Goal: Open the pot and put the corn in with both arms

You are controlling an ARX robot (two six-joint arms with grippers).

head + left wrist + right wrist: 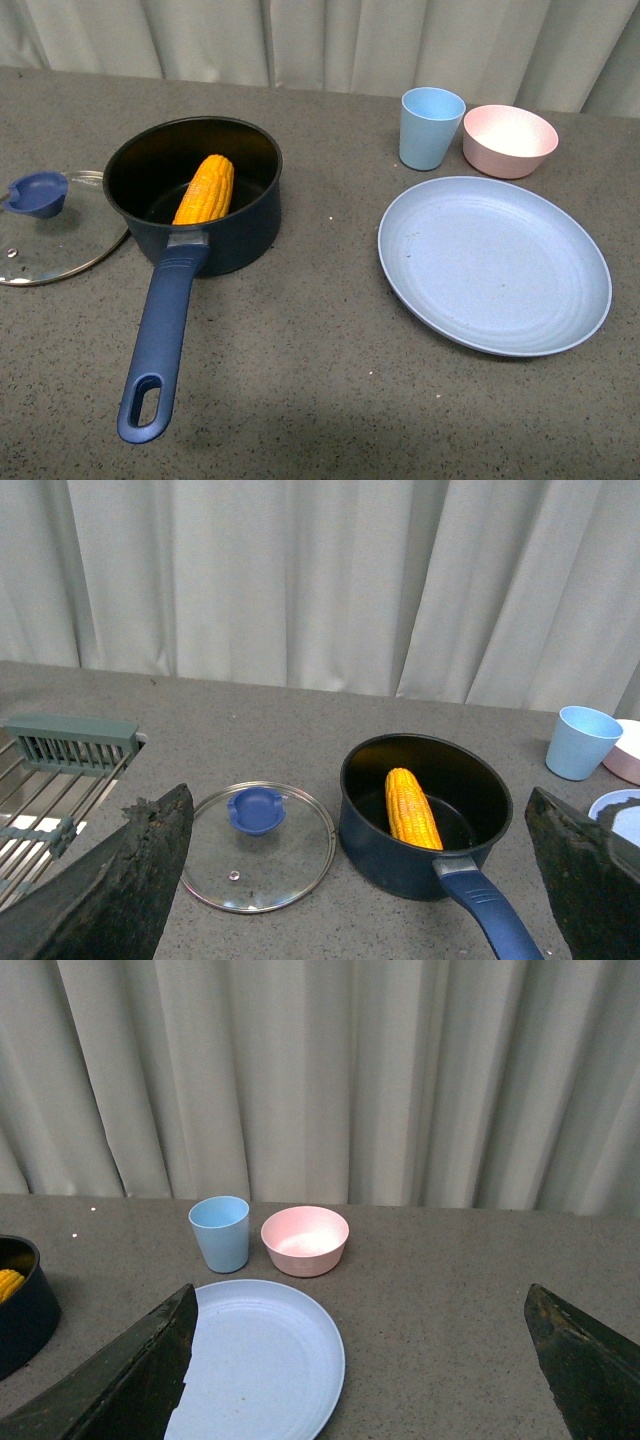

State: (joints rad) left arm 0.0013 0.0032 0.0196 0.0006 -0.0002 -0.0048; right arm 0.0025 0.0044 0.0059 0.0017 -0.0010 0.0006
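The dark navy pot (240,230) stands uncovered on the grey table, its long blue handle (160,335) pointing toward the near edge. The yellow-orange corn (206,189) leans inside it, also seen as corn (412,807) in pot (390,865) from the left wrist, with a sliver of corn (9,1284) in the right wrist view. The glass lid (45,240) with a blue knob (38,193) lies flat left of the pot. My left gripper (360,880) hangs open, raised back from pot and lid. My right gripper (360,1360) is open over the table near the plate. Neither arm shows in the front view.
A large pale-blue plate (495,265) lies right of the pot. Behind it stand a light-blue cup (431,127) and a pink bowl (509,140). A grey dish rack (60,770) sits at the far left in the left wrist view. Curtains close off the back.
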